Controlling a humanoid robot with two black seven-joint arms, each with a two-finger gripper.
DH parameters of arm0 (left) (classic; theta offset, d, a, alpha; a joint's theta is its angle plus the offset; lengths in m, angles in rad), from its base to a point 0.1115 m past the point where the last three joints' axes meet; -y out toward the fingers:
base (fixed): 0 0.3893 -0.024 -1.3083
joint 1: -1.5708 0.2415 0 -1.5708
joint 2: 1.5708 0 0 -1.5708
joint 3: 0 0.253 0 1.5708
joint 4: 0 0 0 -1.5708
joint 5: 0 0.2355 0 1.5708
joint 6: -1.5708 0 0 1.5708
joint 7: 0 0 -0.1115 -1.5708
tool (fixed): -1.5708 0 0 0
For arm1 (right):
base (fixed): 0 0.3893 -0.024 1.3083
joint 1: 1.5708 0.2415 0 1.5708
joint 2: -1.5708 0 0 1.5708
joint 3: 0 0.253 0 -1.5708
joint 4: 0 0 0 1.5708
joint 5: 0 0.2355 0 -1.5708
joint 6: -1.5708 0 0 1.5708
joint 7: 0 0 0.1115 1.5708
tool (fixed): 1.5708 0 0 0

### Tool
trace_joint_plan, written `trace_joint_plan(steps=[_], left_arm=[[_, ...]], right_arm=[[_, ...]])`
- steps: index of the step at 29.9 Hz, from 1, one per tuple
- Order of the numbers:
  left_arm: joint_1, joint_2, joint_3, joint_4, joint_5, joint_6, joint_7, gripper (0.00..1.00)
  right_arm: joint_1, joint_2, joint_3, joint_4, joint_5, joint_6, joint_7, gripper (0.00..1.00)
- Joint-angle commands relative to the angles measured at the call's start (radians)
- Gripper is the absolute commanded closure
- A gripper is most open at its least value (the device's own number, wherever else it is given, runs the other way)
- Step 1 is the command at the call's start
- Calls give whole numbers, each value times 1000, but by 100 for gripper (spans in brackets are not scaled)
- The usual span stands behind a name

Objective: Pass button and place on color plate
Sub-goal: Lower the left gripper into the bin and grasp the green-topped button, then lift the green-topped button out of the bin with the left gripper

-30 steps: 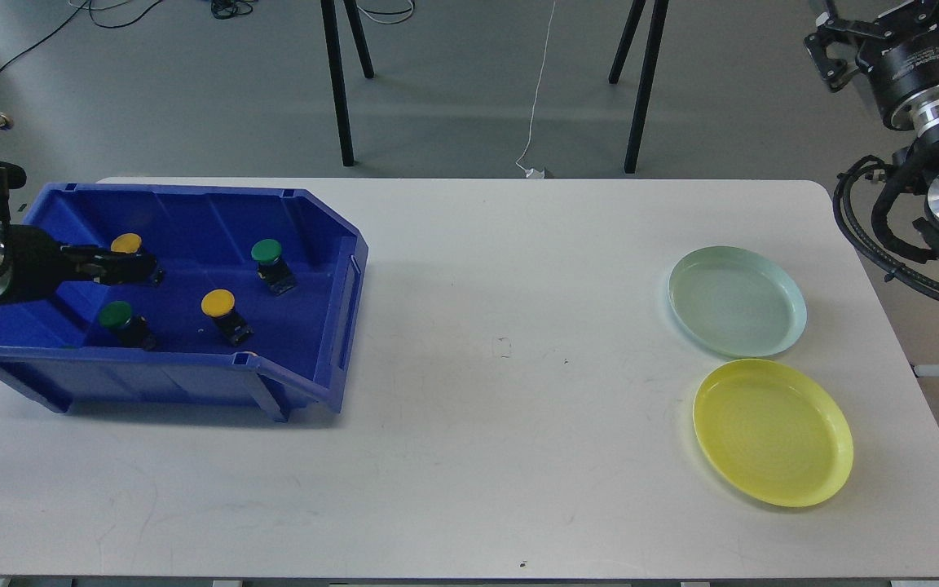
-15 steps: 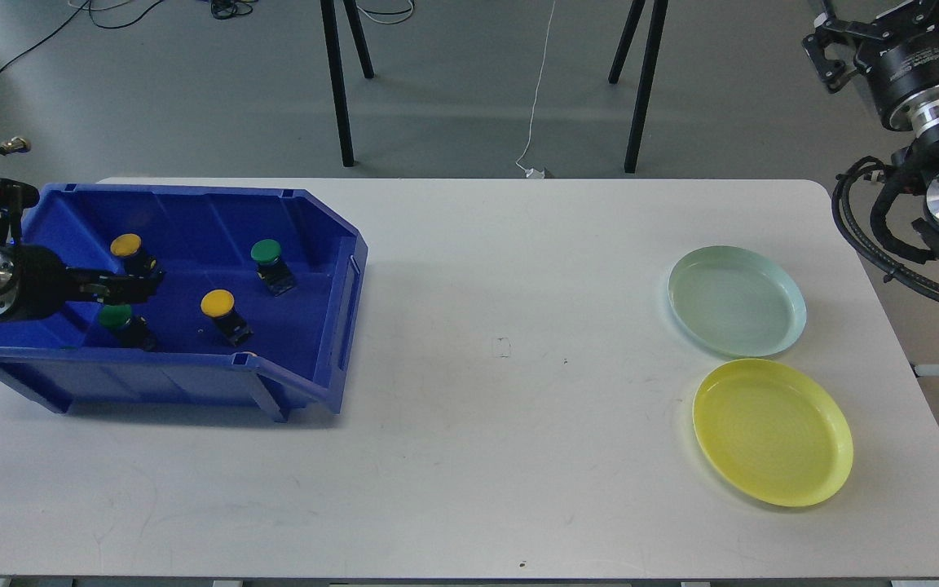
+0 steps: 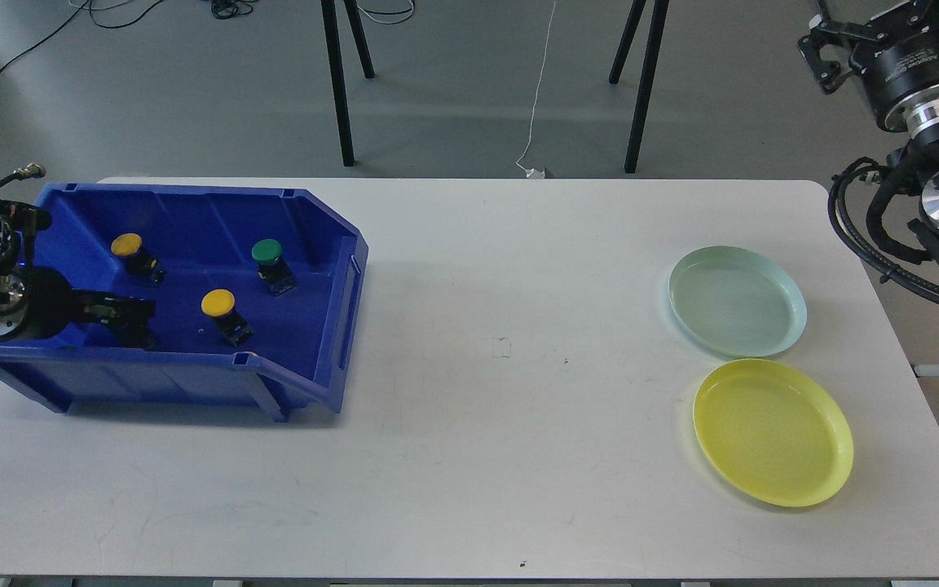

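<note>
A blue bin stands at the table's left. In it I see a yellow button at the back left, a green button at the back right and a yellow button in the middle. My left gripper reaches in low over the bin's front left, where a second green button stood; that button is now hidden under it. Its fingers are dark and I cannot tell them apart. A pale green plate and a yellow plate lie at the right. Only upper parts of my right arm show.
The white table stretches between the bin and the plates. Black stand legs and cables are on the floor behind the table. The right arm's cables hang beside the table's right edge.
My left gripper has moved from beside the back yellow button toward the bin's front left and now covers the green button there. The right arm has barely shifted.
</note>
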Motion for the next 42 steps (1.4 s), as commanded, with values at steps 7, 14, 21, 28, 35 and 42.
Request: trace_joint_plan(steps=[7, 14, 21, 28, 35, 42], left_arm=[[0, 5, 22, 5, 0, 0, 1, 28], [-3, 5, 37, 9, 2, 0, -1, 44], [-12, 5, 36, 11, 2, 0, -4, 57], [-4, 5, 36, 9, 0, 0, -10, 70], [-21, 12, 25, 0, -8, 0, -18, 71], [-144, 104, 4, -52, -20, 0, -86, 71]], right_arm=[[0, 0, 0, 0, 0, 0, 0, 1], [0, 0, 2, 0, 0, 0, 0, 1], [0, 0, 2, 0, 0, -1, 0, 1], [0, 0, 2, -3, 0, -1, 0, 1], [2, -1, 2, -2, 0, -1, 0, 1], [3, -8, 2, 4, 0, -1, 0, 1]])
